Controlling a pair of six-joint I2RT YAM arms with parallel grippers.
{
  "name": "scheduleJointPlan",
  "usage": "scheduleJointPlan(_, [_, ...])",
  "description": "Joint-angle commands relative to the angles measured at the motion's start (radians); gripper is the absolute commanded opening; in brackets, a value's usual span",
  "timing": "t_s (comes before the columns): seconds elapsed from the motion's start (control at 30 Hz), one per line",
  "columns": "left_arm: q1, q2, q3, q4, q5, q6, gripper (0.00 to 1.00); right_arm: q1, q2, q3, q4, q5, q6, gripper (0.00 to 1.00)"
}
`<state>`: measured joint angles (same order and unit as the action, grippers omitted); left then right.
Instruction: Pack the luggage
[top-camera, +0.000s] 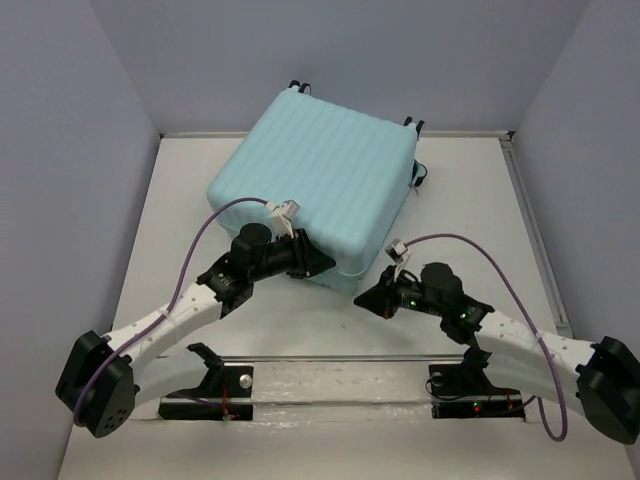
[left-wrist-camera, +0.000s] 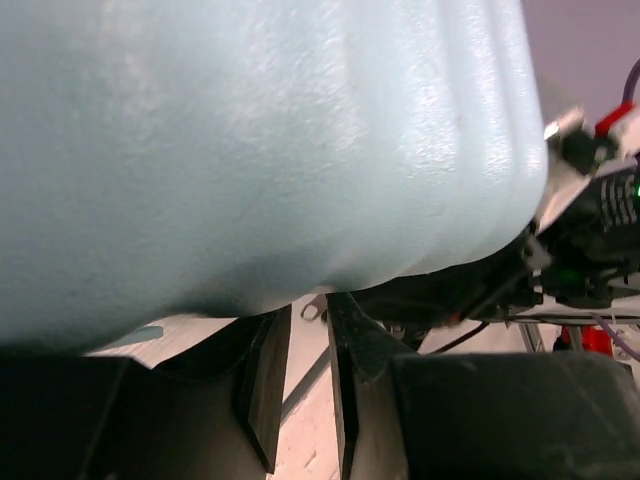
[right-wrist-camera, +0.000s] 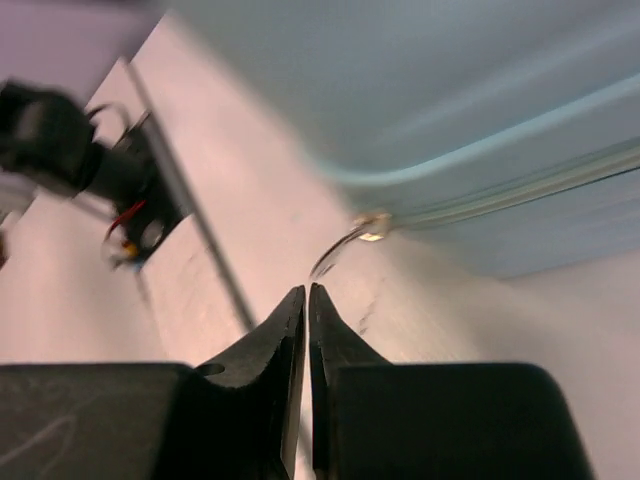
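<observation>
The pale aqua ribbed luggage (top-camera: 320, 180) lies closed and flat on the white table (top-camera: 180, 200), with its black wheels (top-camera: 300, 87) at the far side. My left gripper (top-camera: 318, 265) is at the case's near edge. In the left wrist view the shell (left-wrist-camera: 250, 150) fills the top, and the left gripper (left-wrist-camera: 308, 330) is narrowly open and empty just below it. My right gripper (top-camera: 365, 297) is at the near right corner. In the right wrist view the right gripper (right-wrist-camera: 307, 290) is shut and empty, just short of a metal zipper pull (right-wrist-camera: 365, 232) on the case's seam (right-wrist-camera: 500, 180).
A metal rail with the arm mounts (top-camera: 330, 375) runs along the near edge. Grey walls (top-camera: 60, 150) close in the table on three sides. A raised lip (top-camera: 535, 240) borders the table's right side. The right arm (left-wrist-camera: 590, 230) shows in the left wrist view.
</observation>
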<state>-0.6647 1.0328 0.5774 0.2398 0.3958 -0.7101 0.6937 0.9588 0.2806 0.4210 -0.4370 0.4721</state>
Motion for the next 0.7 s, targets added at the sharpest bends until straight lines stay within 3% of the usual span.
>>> scheduleJointPlan(0.0, [-0.012,0.047,0.088,0.228,-0.072,0.005,0.33,0.226,-0.045,-0.003,-0.208,0.139,0.075,0.07])
scheduleJointPlan(0.17, [-0.075,0.121,0.119,0.259,-0.097,-0.003,0.33,0.412,0.229,0.15,-0.058,0.323,0.151,0.07])
scheduleJointPlan(0.3, [-0.092,0.087,0.137,0.215,-0.119,0.018,0.33,0.466,0.38,0.301,-0.025,0.501,0.172,0.07])
scheduleJointPlan(0.4, [-0.092,0.0,0.179,0.058,-0.239,0.106,0.34,0.466,0.295,0.252,-0.065,0.619,0.206,0.07])
scheduleJointPlan(0.5, [-0.087,-0.056,0.199,-0.039,-0.299,0.147,0.34,0.466,0.128,0.164,-0.209,0.743,0.226,0.23])
scheduleJointPlan(0.57, [-0.087,-0.073,0.179,-0.063,-0.295,0.149,0.35,0.466,0.046,0.147,-0.312,0.808,0.247,0.41])
scheduleJointPlan(0.67, [-0.087,-0.103,0.093,-0.051,-0.287,0.123,0.35,0.404,-0.082,0.123,-0.488,0.88,0.267,0.52])
